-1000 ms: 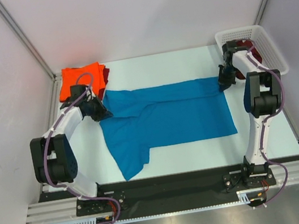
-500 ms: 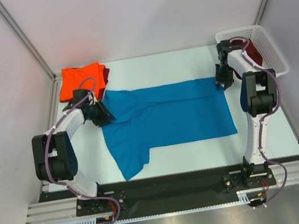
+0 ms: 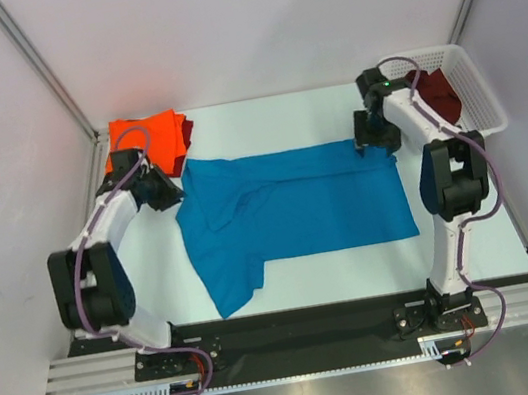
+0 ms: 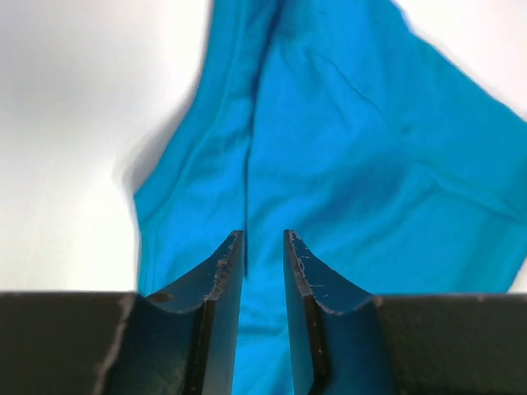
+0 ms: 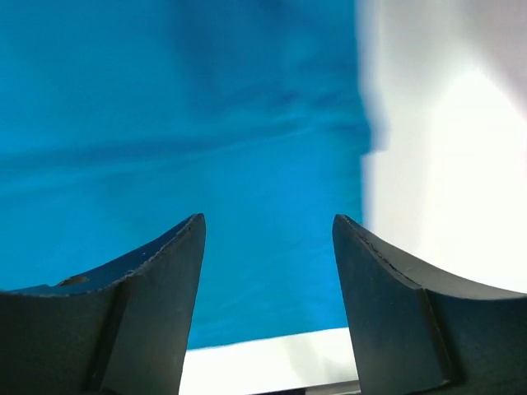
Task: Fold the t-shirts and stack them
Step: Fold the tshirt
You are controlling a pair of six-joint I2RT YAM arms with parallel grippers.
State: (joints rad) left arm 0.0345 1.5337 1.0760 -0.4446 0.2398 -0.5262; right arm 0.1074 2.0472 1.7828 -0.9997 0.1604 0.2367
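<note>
The blue t-shirt [image 3: 306,206] lies sideways across the middle of the table [image 3: 271,120]. Its right half is flat, its left half is rumpled, and one sleeve juts toward the near edge. The left gripper [image 3: 163,190] hovers over the shirt's far-left corner with its jaws only a little apart and nothing between them. The right gripper [image 3: 367,136] hangs over the far-right corner with its jaws wide apart, also empty. The main risk looks to be on the left: with so narrow a gap over creased cloth, the claw could pinch a single ridge or one layer, so the fold would drag up crooked or slip free partway. If one arm grips well and the other poorly, the far edge would probably travel unevenly and skew the shirt. The loose near sleeve could end up bunched under the body if it is not tucked first. The surroundings are tight too. The left arm works just beside the folded orange t-shirt [image 3: 158,139], which lies on a maroon t-shirt [image 3: 186,129] at the far left, and a sweep of the wrist could knock that stack askew. The right arm sits near the white basket [image 3: 476,81], which holds another maroon shirt [image 3: 437,92], and could nudge it.
</note>
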